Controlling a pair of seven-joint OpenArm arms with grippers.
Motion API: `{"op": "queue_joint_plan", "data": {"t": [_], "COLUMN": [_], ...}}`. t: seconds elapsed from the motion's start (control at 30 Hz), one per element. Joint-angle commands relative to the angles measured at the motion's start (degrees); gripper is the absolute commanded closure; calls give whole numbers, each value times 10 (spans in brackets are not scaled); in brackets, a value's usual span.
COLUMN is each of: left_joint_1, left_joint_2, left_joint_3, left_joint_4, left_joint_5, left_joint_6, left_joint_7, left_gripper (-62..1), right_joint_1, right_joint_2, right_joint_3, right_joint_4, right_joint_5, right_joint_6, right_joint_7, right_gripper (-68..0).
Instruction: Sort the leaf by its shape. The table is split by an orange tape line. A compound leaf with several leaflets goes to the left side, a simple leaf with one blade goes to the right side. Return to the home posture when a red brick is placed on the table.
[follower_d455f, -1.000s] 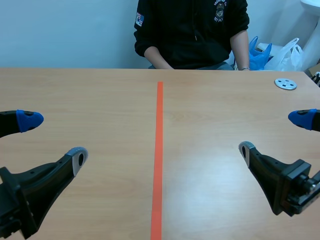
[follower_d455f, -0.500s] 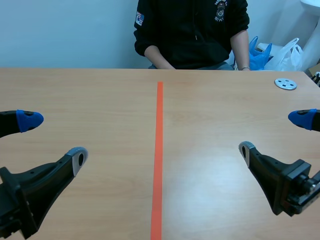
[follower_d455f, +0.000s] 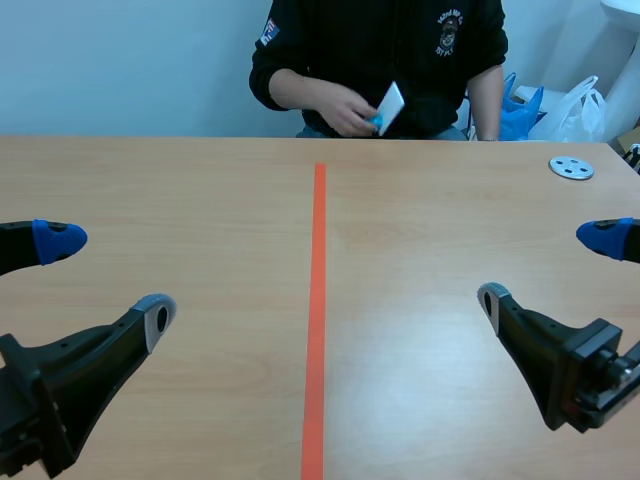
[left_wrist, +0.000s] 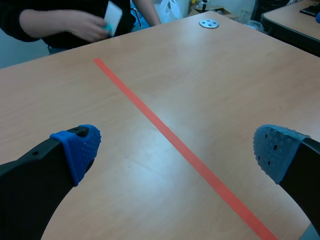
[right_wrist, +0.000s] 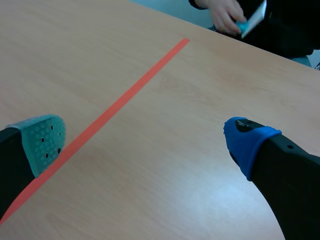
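A light wooden table (follower_d455f: 200, 200) fills the scene view, split by an orange tape line (follower_d455f: 317, 300) running from the bottom centre toward the top. The left gripper (follower_d455f: 107, 278) sits at the lower left of the frame above the table, its two fingers spread wide apart with nothing between them. The right gripper (follower_d455f: 548, 268) sits at the lower right, fingers likewise wide apart and holding nothing. At the top centre, past the table's far edge, a person in a black sweatshirt (follower_d455f: 390, 50) holds a small white flat card (follower_d455f: 390, 102) with a teal bit in one hand (follower_d455f: 345, 112); whether this is the leaf cannot be told. A round grey metal disc with holes (follower_d455f: 571, 168) lies at the upper right.
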Motion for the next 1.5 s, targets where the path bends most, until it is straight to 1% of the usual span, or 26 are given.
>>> {"op": "queue_joint_plan", "data": {"t": [0.0,0.8,0.87,0.97,1.17,1.3,1.43,1.47], "left_joint_1": [0,0,0,0,-10,-36,-73,-83], "left_joint_2": [3,3,3,3,3,10,21,25], "left_joint_3": [2,2,2,2,2,10,33,38], "left_joint_4": [5,5,5,5,4,-13,-47,-57], "left_joint_5": [-5,-5,-5,4,4,29,36,45], "left_joint_6": [-3,-3,-3,-3,-3,-9,-24,-24], "left_joint_7": [-8,-8,0,10,23,23,22,22], "left_gripper": [-623,-623,-623,-623,-623,-623,-623,-623], "right_joint_1": [2,2,2,2,2,0,-2,-2], "right_joint_2": [2,2,2,2,1,1,1,1], "right_joint_3": [9,9,9,9,9,10,23,28], "right_joint_4": [12,12,12,12,12,12,12,12], "right_joint_5": [6,6,6,6,19,23,43,45], "right_joint_6": [0,0,0,0,0,2,18,18], "right_joint_7": [9,9,9,9,11,13,13,13], "right_gripper": [-679,-679,-679,-679,-679,-679,-679,-679]}}
